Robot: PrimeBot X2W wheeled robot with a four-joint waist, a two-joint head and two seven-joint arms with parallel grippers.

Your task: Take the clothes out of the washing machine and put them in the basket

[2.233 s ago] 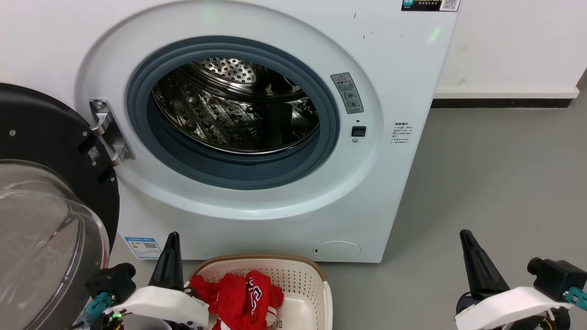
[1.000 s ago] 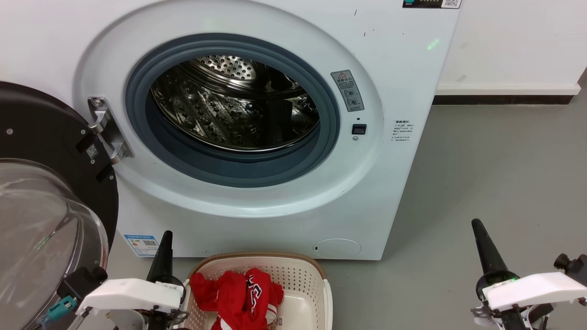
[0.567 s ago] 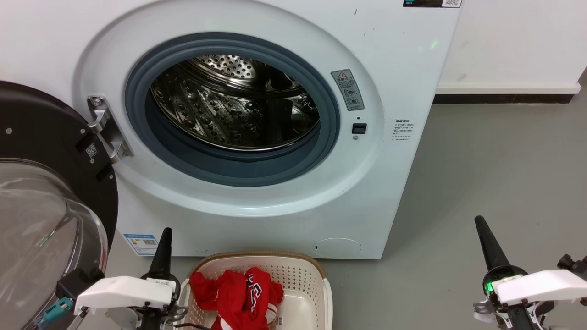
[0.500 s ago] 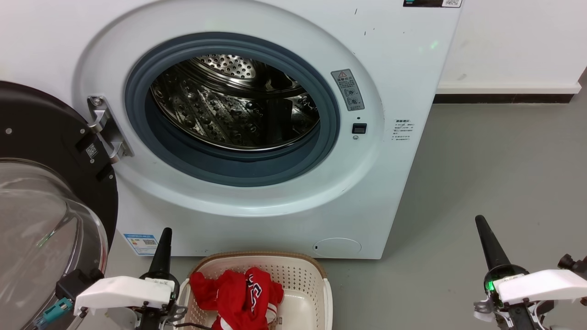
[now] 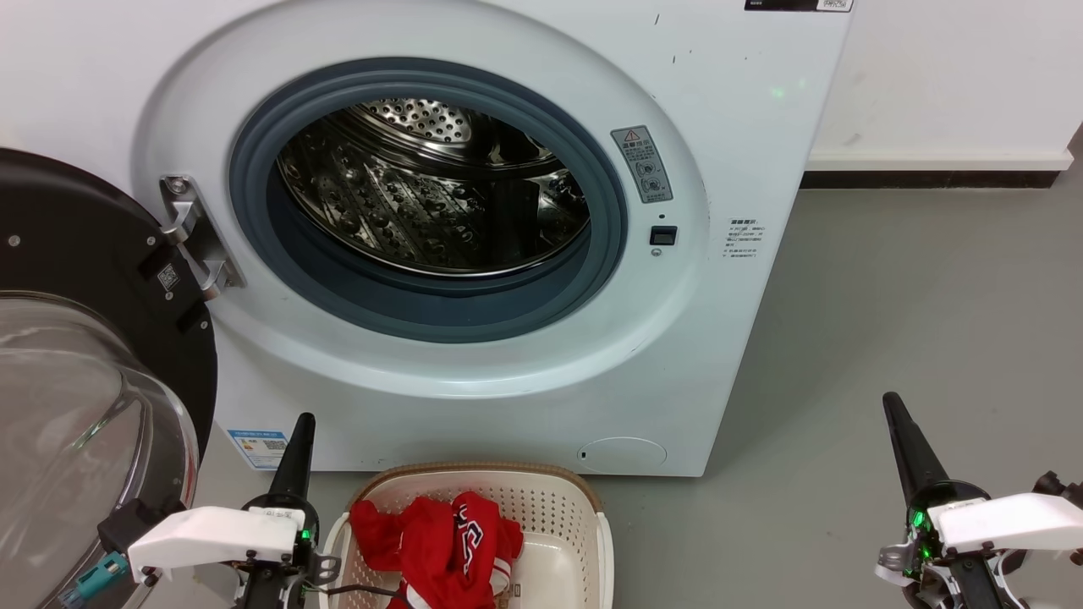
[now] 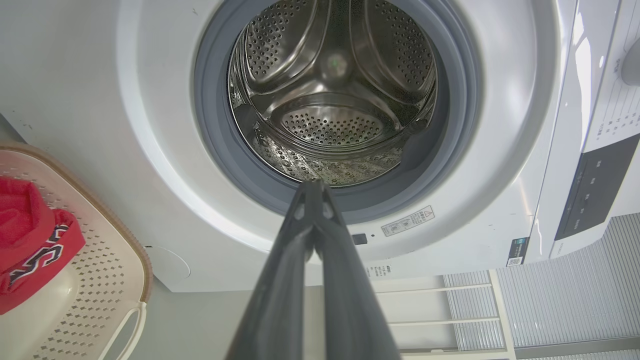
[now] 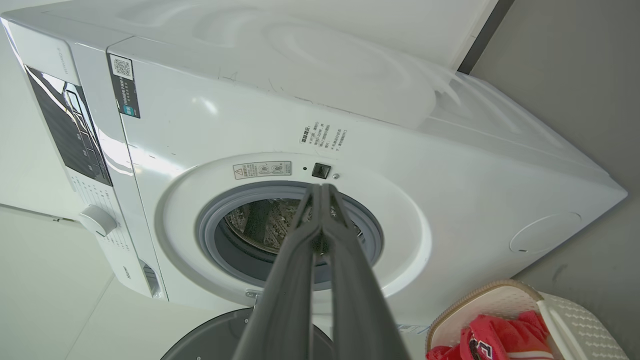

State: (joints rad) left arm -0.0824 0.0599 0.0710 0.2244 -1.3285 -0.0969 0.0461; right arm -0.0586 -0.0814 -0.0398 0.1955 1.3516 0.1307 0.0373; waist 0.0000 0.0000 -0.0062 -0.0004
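Red clothes heaped in basket at 6 o'clock under washing machine porthole, likely for a short drop | drum looks empty, door swung to 9 o'clock | left gripper and right gripper pinched closed, holding nothing (task seems done) | warning sticker at 3 o'clock, print too small to read

basket — near end beyond bottom edge
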